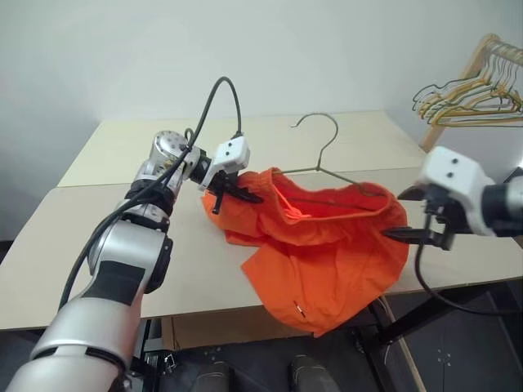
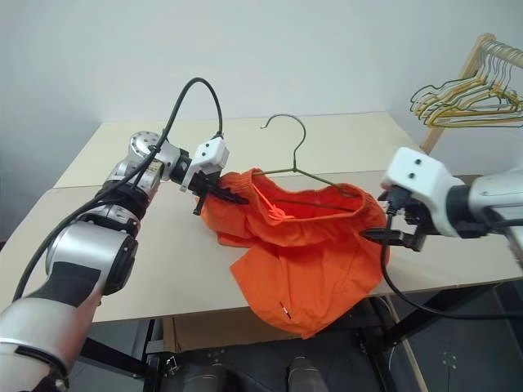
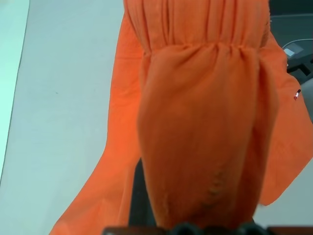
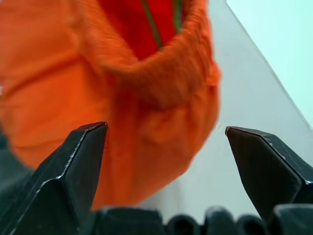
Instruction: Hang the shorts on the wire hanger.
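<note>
Shorts (image 1: 327, 245) on wire hanger (image 1: 320, 147); left hand (image 1: 237, 193) grasping waistband; right hand (image 1: 413, 214) released.

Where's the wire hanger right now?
The wire hanger sits mid-table with its lower part inside the waistband of the shorts, hook poking out toward the far edge, between the left gripper and the right gripper.

Pale table (image 1: 98, 245) carries orange shorts (image 1: 327, 269) and wire hanger (image 1: 323, 147).
</note>
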Robot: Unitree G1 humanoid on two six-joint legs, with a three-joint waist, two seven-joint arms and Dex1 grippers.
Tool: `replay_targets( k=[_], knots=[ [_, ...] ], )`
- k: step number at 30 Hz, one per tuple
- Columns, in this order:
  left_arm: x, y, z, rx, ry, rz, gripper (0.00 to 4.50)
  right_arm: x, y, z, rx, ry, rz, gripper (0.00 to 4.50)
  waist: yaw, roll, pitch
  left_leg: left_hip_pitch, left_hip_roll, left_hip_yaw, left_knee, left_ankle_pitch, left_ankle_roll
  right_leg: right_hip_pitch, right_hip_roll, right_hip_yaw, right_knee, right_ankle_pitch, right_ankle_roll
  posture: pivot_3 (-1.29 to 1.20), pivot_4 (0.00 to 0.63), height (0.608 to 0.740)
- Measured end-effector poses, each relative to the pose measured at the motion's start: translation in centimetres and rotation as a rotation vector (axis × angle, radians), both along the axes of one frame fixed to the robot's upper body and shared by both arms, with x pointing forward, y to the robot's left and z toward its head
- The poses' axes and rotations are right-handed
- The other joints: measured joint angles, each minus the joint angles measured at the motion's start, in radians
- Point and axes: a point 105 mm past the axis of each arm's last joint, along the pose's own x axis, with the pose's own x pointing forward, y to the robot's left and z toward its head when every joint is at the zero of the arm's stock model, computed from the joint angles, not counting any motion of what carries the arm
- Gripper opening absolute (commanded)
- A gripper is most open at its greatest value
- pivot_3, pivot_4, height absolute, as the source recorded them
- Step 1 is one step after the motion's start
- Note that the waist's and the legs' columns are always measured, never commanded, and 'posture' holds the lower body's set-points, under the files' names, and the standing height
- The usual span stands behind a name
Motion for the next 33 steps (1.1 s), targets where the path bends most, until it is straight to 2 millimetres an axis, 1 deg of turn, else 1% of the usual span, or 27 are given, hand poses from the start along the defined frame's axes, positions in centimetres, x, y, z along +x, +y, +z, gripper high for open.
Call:
replay_targets(
  k=[4, 7, 12, 16, 18, 24, 25, 26, 28, 31, 33],
  knots=[
    [0.0, 0.0, 0.0, -0.002, 0.001, -0.004, 0.00, 1.0, 0.8, -0.4, 0.001, 0.016, 0.028, 4.47, 0.003, 0.000, 0.000, 0.000, 0.000, 0.000, 0.000, 0.000, 0.000, 0.000, 0.000, 0.000, 0.000, 0.000, 0.000, -0.05, 0.000, 0.740],
    [-0.1, 0.0, 0.0, -0.001, 0.002, -0.008, 0.00, 1.5, 1.6, -1.0, 0.000, 0.055, 0.073, 3.92, 0.005, 0.000, 0.000, -0.001, 0.000, 0.000, 0.000, 0.000, 0.000, 0.000, 0.000, 0.000, 0.000, 0.000, 0.000, -0.05, 0.000, 0.740],
    [-0.2, 0.0, 0.0, 0.003, 0.004, -0.017, 0.00, 2.0, 2.8, -2.0, 0.022, 0.144, 0.124, 2.13, 0.009, 0.000, 0.000, 0.000, 0.000, 0.000, 0.000, 0.000, 0.000, 0.000, 0.000, 0.000, 0.000, 0.000, 0.000, -0.05, 0.000, 0.740],
    [-0.2, -0.1, 0.0, 0.003, 0.003, -0.022, 0.00, 2.6, 2.8, -2.1, -0.001, 0.170, 0.135, 0.64, 0.011, 0.000, 0.000, -0.001, 0.000, 0.000, 0.000, 0.000, 0.000, 0.000, 0.000, 0.000, 0.000, 0.000, 0.001, -0.05, 0.000, 0.740],
    [-0.2, 0.0, 0.0, 0.006, -0.005, -0.024, 0.00, 2.6, 2.9, -2.2, 0.000, 0.197, 0.151, 0.06, 0.012, 0.000, 0.000, -0.001, 0.000, 0.000, 0.000, 0.000, 0.000, 0.000, 0.000, 0.000, 0.000, 0.000, 0.001, -0.05, 0.000, 0.740],
    [-0.4, 0.1, -0.3, 0.030, -0.040, -0.054, 0.00, 1.8, 3.2, -2.0, 0.023, 0.287, 0.209, 0.06, 0.012, 0.000, 0.000, -0.001, 0.000, 0.000, 0.000, 0.000, 0.000, 0.000, 0.000, 0.000, 0.000, 0.000, 0.000, -0.05, 0.000, 0.740],
    [-0.4, 0.0, -0.3, 0.030, -0.042, -0.057, 0.58, 1.7, 3.2, -2.0, 0.028, 0.299, 0.209, 0.00, 0.012, 0.000, 0.000, -0.001, 0.000, -0.001, 0.000, 0.000, 0.000, 0.000, 0.000, 0.000, 0.000, 0.000, 0.000, -0.05, 0.000, 0.740],
    [-0.4, 0.0, -0.3, 0.032, -0.043, -0.058, 0.79, 1.6, 3.2, -2.1, 0.035, 0.313, 0.210, 0.00, 0.012, 0.000, 0.000, -0.001, 0.000, 0.000, 0.000, 0.000, 0.000, 0.000, 0.000, 0.000, 0.000, 0.000, 0.000, -0.06, 0.000, 0.740],
    [-0.4, -0.1, -0.3, 0.020, -0.039, -0.059, 1.41, 1.2, 3.3, -2.2, 0.054, 0.340, 0.206, 0.00, 0.012, 0.000, 0.000, -0.001, 0.000, -0.001, 0.001, 0.000, 0.000, 0.000, 0.000, 0.000, 0.000, 0.000, 0.000, -0.06, 0.000, 0.740],
    [-0.4, -0.4, 0.3, -0.030, -0.033, -0.057, 2.45, 0.1, 2.6, -3.0, 0.115, 0.406, 0.157, 0.00, 0.016, 0.000, 0.000, -0.001, 0.000, -0.001, 0.001, 0.000, 0.000, 0.000, 0.000, 0.000, 0.000, 0.000, 0.001, -0.06, 0.000, 0.740],
    [-0.3, -0.2, 1.0, -0.083, -0.030, -0.038, 3.11, -0.9, 1.7, -3.8, 0.168, 0.452, 0.091, 0.00, 0.018, 0.000, 0.000, -0.002, 0.000, -0.002, 0.001, 0.000, 0.000, 0.000, 0.000, -0.001, 0.000, 0.000, 0.001, -0.05, 0.000, 0.740]
  ],
)
